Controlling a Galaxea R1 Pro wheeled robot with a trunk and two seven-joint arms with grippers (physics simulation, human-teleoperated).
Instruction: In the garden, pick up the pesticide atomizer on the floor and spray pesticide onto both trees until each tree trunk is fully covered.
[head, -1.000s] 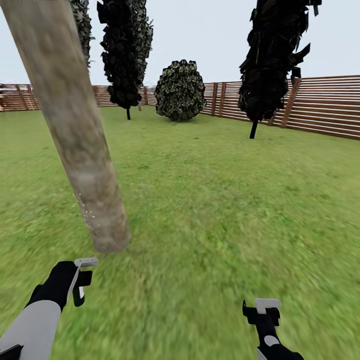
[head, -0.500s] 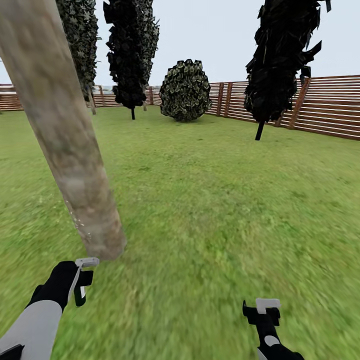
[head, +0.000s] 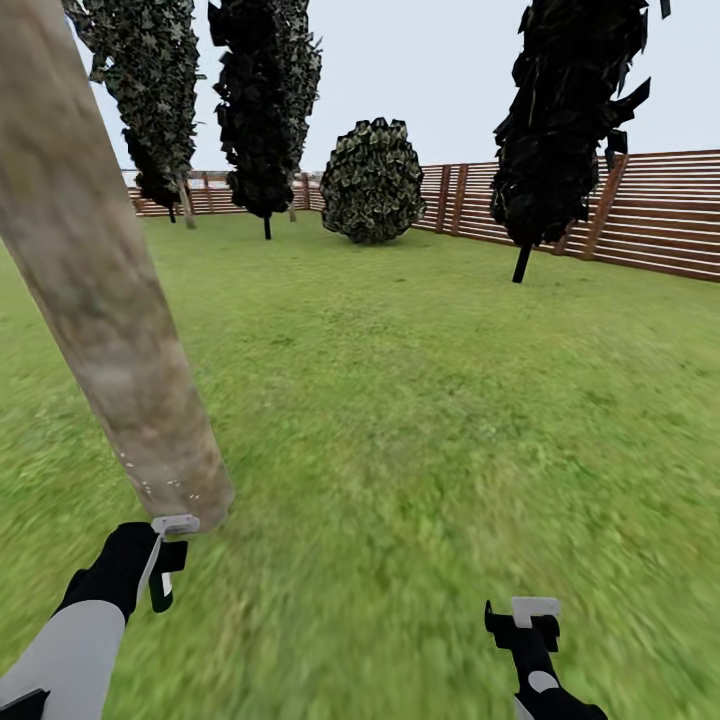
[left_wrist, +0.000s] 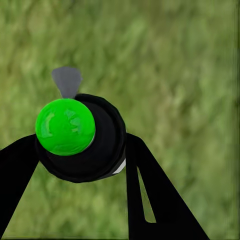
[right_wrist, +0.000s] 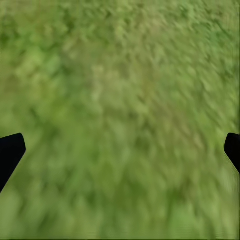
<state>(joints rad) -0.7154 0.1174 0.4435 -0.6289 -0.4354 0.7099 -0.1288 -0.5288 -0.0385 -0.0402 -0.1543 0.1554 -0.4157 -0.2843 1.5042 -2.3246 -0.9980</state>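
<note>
My left gripper (head: 163, 562) is shut on the pesticide atomizer (left_wrist: 80, 137), a black bottle with a bright green cap and a grey nozzle. Seen from the head, the gripper's pale top (head: 173, 524) sits just short of the base of a tree trunk (head: 100, 290). That trunk is thick, mottled grey-tan, and leans across the left of the picture. A few white specks of pesticide (head: 160, 485) dot its foot. My right gripper (head: 524, 622) hangs open over bare grass (right_wrist: 120, 115), holding nothing.
A brown slatted fence (head: 660, 215) runs along the back and right. Dark thin-trunked trees (head: 262, 110) (head: 565, 120) and a round bush (head: 372, 182) stand near it. Open lawn (head: 420, 400) stretches ahead and to the right.
The whole head view has shifted, so the camera moved: the trunk sits further left and closer, and another dark tree shows at the back left. Both arms keep their pose.
</note>
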